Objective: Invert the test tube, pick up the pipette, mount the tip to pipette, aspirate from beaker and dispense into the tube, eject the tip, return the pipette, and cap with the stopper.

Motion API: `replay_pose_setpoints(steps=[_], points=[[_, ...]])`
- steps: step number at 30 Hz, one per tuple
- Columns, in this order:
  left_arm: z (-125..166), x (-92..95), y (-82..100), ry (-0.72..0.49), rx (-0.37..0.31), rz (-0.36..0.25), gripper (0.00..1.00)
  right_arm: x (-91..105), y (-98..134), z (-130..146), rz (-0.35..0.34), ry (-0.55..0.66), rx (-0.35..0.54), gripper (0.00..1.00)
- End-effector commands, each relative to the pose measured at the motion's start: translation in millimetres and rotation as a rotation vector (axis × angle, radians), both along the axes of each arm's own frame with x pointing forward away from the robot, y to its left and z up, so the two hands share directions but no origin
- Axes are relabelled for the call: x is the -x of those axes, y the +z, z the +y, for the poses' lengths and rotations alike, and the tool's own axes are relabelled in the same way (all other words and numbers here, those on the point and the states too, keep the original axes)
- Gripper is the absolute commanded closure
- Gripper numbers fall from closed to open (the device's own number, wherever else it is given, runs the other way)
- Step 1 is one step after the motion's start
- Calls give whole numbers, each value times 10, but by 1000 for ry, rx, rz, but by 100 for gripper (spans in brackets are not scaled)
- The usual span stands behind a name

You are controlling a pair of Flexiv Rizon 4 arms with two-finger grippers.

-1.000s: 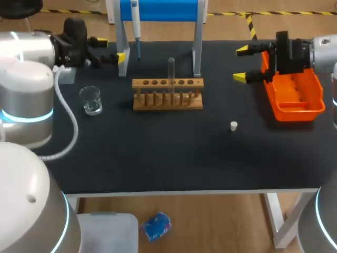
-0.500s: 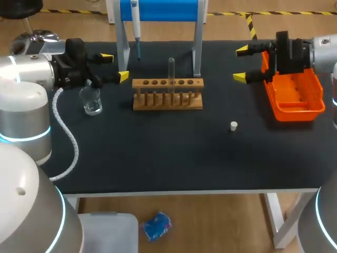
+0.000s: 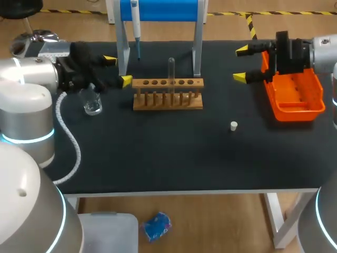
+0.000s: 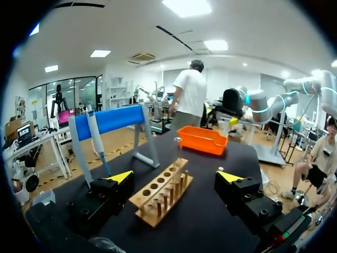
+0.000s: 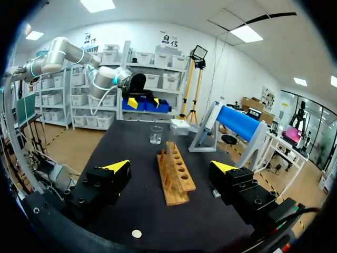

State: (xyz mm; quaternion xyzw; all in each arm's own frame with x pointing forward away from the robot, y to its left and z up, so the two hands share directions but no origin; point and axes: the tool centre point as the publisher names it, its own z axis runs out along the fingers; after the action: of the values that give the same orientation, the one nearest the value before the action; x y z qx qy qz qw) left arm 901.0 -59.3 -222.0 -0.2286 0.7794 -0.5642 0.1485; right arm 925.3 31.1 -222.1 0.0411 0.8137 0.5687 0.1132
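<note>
Just beside the left end of the wooden rack (image 3: 167,100), with left pincer (image 3: 118,70) spread wide and empty, best to centre on the test tube (image 3: 171,68) standing upright mid-rack, clamp bare glass above the wood, then lift straight before turning.

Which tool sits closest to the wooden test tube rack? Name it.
The left tool, its yellow tips right beside the left end of the rack; the right tool hangs well off, by the orange bin.
</note>
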Motion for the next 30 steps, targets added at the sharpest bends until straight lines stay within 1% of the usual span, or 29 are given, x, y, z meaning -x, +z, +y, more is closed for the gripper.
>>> replay_pose_setpoints(steps=[1, 2, 3, 5, 6, 8, 11, 14, 15, 21, 23, 27, 30], points=[[-173, 53, -168, 11, 19, -22, 0, 2, 4, -6, 1, 0, 1, 0], [-183, 43, -210, 10, 14, -23, 0, 2, 4, -6, 1, 0, 1, 0], [-201, 44, -234, 12, -4, -30, 0, 2, 4, -6, 1, 0, 1, 0], [-229, 44, -272, 5, 9, -44, 0, 2, 4, -6, 1, 0, 1, 0], [-240, 41, -296, 8, 0, -44, 0, 2, 4, -6, 1, 0, 1, 0], [-252, 29, -357, 21, -17, -29, 0, 2, 4, -6, 1, 0, 1, 0], [-242, 2, -417, 37, -14, -11, 0, 2, 4, -6, 1, 0, 1, 0], [-204, -28, -429, 76, 5, -11, 0, 2, 4, -6, 1, 0, 1, 0], [-189, -37, -425, 104, -10, -4, 0, 2, 4, -6, 1, 0, 1, 0], [-189, -37, -425, 104, -10, -4, 0, 2, 4, -6, 1, 0, 1, 0], [-189, -37, -425, 104, -10, -4, 0, -40, 29, 68, 9, 25, 22, 0], [-189, -37, -425, 104, -10, -4, 0, -131, 0, 366, 33, 88, 51, 0], [-189, -37, -425, 104, -10, -4, 0, -220, -35, 641, 61, 163, 15, 0]])
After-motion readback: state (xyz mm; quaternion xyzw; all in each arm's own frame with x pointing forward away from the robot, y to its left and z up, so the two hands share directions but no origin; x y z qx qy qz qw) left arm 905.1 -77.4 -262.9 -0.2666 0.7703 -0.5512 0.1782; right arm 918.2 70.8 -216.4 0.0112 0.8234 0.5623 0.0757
